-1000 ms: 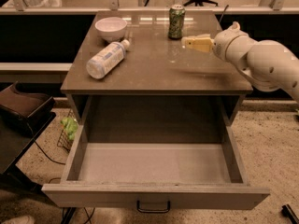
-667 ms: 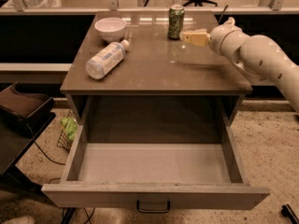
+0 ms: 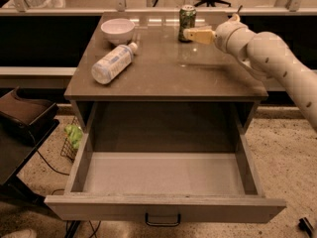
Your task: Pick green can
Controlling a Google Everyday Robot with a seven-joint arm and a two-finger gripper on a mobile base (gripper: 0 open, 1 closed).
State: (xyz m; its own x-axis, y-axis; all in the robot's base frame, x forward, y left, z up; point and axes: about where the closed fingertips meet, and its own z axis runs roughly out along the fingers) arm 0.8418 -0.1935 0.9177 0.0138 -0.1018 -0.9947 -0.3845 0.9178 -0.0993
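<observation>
The green can (image 3: 187, 20) is standing upright at the far edge of the cabinet top (image 3: 168, 71), a little right of the middle, with its pale silver top showing. Nothing is crowding it on its left or near side, so a level approach from the side looks workable. The gripper (image 3: 192, 34) is hovering just beside the can on the right, pointing left at its lower half and riding about a hand's width over the surface. It is overlapping the can's base in the view, and I cannot tell whether it is touching, but it is open. The pale arm (image 3: 270, 53) is reaching in from the right, which is probably why the tool is lying flat rather than coming down from above. This looks like the closing-in step, with the grasp not yet made. A slim can like this is likely to tip if nudged off-centre. Farther out, the clear plastic bottle (image 3: 113, 63) is lying on its side toward the left, and the white bowl (image 3: 117, 29) is sitting at the far left corner — both well apart from the can. Below, at the near side, the drawer (image 3: 163, 208) is hanging open and seems to be playing no part in the pick.
</observation>
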